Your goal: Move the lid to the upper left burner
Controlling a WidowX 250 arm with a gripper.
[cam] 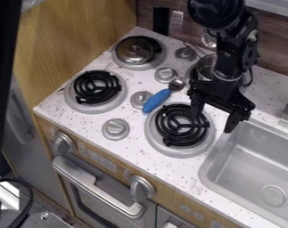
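Lid (pixel 134 50): over at twelve o'clock of the whole view, sitting on the upper left burner (pixel 123 65), black coil peeking out along its three o'clock side.
Gripper (pixel 213 124): just past three o'clock, its two fingers spread well apart with nothing between them; it hangs by the three o'clock side of the lower right burner (pixel 182 152).
Arm (pixel 228 58): comes in from one o'clock.
Lower left burner (pixel 81 103): ten o'clock, coil bare.
Blue-handled utensil (pixel 156 101): near the middle, its metal head pointing toward one o'clock.
Pot (pixel 206 67): between one and two o'clock, partly behind the arm.
Sink (pixel 248 167): between four and five o'clock.
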